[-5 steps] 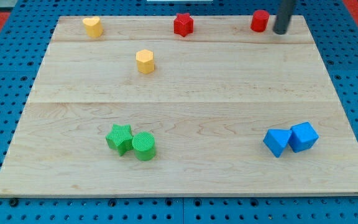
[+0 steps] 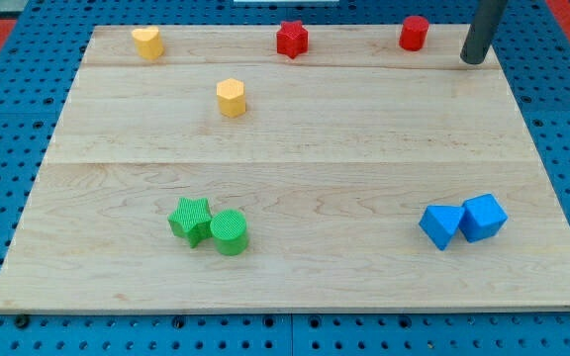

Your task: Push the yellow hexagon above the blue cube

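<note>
Yellow hexagon [image 2: 231, 98] sits upper left, untouched; my tip [image 2: 474, 59], jawless, upper right, should approach from its left, pushing right, stopping above blue cube [image 2: 484, 217].

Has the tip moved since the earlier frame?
Yes. My tip has shifted toward the view's right and slightly down, widening its gap from the red cylinder, which has stayed put near the board's top edge.

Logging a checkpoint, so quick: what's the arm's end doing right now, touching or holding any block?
My tip: no gripper, holding nothing, touching no block; it sits at the board's top right, right of the red cylinder.
</note>
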